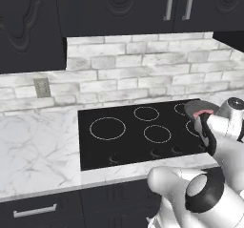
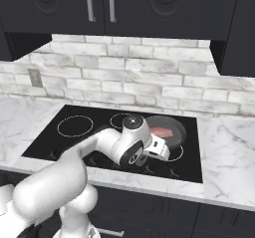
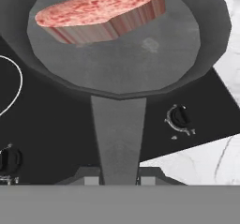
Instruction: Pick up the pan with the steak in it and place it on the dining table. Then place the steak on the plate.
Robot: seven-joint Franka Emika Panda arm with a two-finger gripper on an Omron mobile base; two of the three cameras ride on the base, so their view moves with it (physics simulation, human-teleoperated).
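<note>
My gripper [image 3: 120, 180] is clamped on the handle of the pan [image 3: 126, 73], which sits on the black cooktop [image 2: 89, 132] with the steak [image 3: 101, 12] inside. I'd lift straight and level so the steak stays put.

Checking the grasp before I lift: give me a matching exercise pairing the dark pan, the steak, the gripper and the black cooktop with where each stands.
1. dark grey round frying pan
2. pinkish-red raw steak
3. two-finger gripper
4. black glass cooktop

A. shut on the long handle
B. lying in the pan
C. resting on the cooktop
D. set into the marble counter

Pairs: 1-C, 2-B, 3-A, 4-D
</note>
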